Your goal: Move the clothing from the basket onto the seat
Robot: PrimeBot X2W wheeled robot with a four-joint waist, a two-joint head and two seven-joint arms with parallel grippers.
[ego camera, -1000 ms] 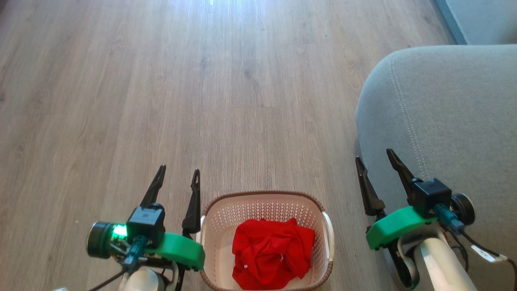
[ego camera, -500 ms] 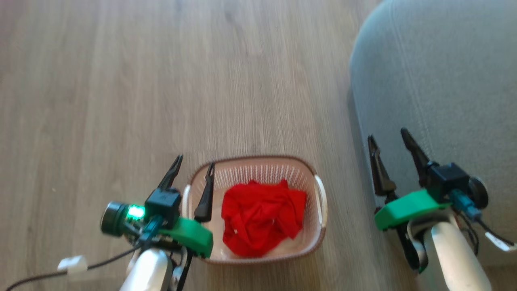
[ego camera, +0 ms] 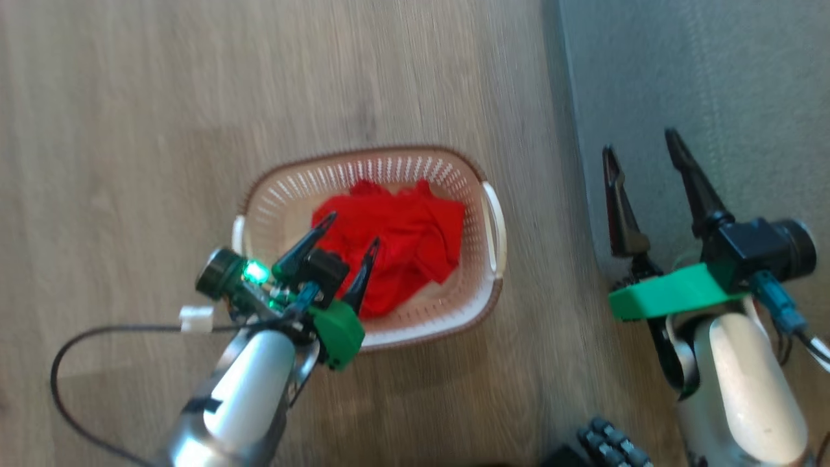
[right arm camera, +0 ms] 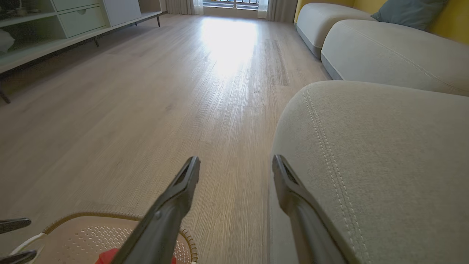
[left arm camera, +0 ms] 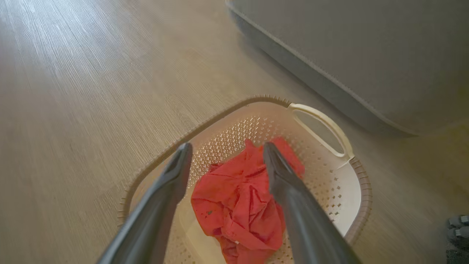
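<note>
Hovering with the left gripper (ego camera: pixel 353 230) over the basket (ego camera: pixel 285 194), fingers spread wide and empty, tips just above the red clothing (ego camera: pixel 402 233) crumpled inside. Lying straight ahead of and below those tips, no clear long axis. Idling well apart by the seat (ego camera: pixel 713 78) with the right gripper (ego camera: pixel 640 144), likewise wide and empty; likely a short downward reach by the left.

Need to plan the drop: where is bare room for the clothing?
The seat is bare beyond the right claw. The floor left of the basket is free. Crowded: the basket, with the clothing under the left claw.
</note>
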